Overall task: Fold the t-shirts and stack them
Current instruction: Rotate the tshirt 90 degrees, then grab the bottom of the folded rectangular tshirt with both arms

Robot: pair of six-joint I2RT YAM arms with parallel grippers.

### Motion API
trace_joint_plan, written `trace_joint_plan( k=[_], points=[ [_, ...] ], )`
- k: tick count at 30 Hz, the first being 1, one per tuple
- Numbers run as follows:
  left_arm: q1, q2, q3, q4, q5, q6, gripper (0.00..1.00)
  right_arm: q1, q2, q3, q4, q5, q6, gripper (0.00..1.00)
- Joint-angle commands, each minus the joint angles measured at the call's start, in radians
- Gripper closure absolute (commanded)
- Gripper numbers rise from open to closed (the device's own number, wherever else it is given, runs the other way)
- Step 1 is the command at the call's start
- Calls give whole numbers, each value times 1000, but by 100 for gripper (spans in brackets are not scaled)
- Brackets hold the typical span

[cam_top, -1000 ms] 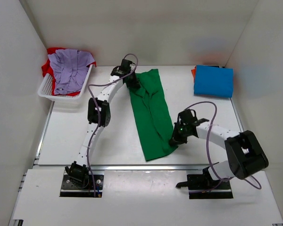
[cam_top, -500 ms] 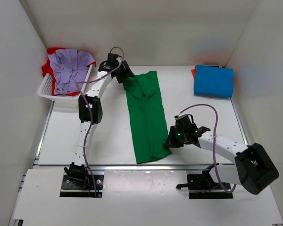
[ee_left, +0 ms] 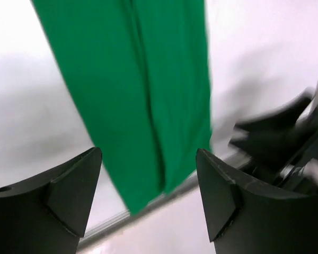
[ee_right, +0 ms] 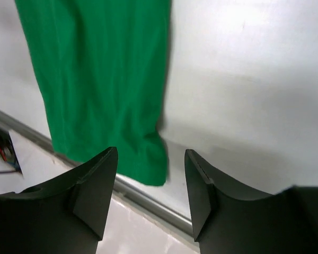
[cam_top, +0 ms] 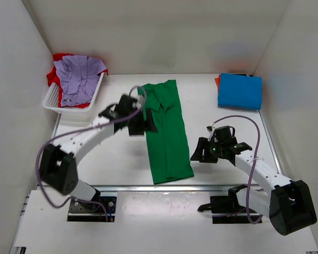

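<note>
The green t-shirt point(cam_top: 167, 132) point(ee_left: 143, 79) point(ee_right: 95, 69) lies on the white table as a long narrow strip, folded lengthwise, running from the far middle to the near edge. My left gripper point(cam_top: 144, 125) point(ee_left: 148, 153) hovers at the strip's left edge about halfway along, open, with nothing between its fingers. Just right of the strip's near right corner is my right gripper point(cam_top: 196, 154) point(ee_right: 151, 152), open and empty. A folded blue t-shirt point(cam_top: 239, 91) lies at the far right on an orange one point(cam_top: 218, 81). The lavender t-shirt point(cam_top: 77, 78) fills the basket.
The white lattice basket point(cam_top: 52, 98) stands at the far left against the wall, with red cloth point(cam_top: 52, 77) showing under the lavender shirt. A metal rail point(ee_right: 148, 198) runs along the table's near edge below the green strip's end. White walls close in three sides.
Both grippers have opened and let go of the green shirt. The left arm has drawn back from the shirt's far end to its middle. The right gripper has lifted a little, off the cloth.
</note>
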Motion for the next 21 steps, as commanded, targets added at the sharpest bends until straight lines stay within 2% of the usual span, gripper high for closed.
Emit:
trace_joint_plan(
  k=[1, 4, 8, 15, 16, 17, 18, 19, 20, 21],
  points=[
    [-81, -163, -310, 80, -57, -89, 17, 33, -21, -46, -25, -35, -13, 49],
    [-162, -242, -474, 112, -69, -152, 17, 79, -52, -107, -11, -11, 32, 49],
    [-285, -276, -603, 190, -79, -246, 15, 102, -61, -177, 23, -15, 73, 48],
    [-421, -170, -640, 338, -79, -350, 17, 162, -35, -244, 118, -14, 139, 52],
    [-438, -155, -643, 364, -77, -367, 16, 161, -27, -250, 123, -20, 138, 55],
    [-443, -144, -650, 388, -79, -384, 18, 165, -26, -248, 133, -20, 138, 62],
    [-452, -141, -656, 399, -71, -390, 25, 168, -16, -244, 132, -23, 135, 67],
    [-454, -140, -659, 416, -77, -398, 33, 168, -7, -242, 135, -34, 132, 76],
    [-458, -138, -665, 421, -72, -396, 46, 168, -3, -236, 132, -40, 127, 84],
    [-446, -146, -671, 410, -69, -398, 55, 174, 8, -228, 121, -38, 122, 90]
  ],
)
